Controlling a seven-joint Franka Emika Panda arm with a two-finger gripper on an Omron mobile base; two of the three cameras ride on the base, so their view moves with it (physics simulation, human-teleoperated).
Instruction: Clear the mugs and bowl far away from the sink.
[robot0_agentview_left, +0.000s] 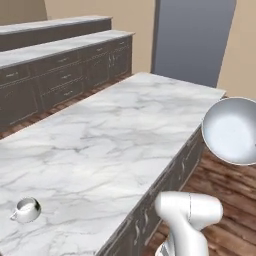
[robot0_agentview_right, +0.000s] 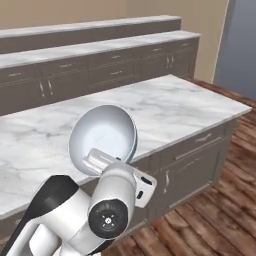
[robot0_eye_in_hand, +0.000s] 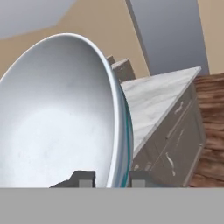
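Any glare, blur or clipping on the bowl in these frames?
Left base view: bowl clipped by the right edge, interior evenly lit, no hot glare. Hand view: bowl looms close, soft grainy shading inside. Right base view: soft overall, bowl shaded grey.

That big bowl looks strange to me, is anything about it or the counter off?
Yes. The bowl is tipped on edge in the air, its rim pinched between the robot's jaws, past the edge of the marble counter over the wood floor. A small white mug stands alone near the counter's near corner.
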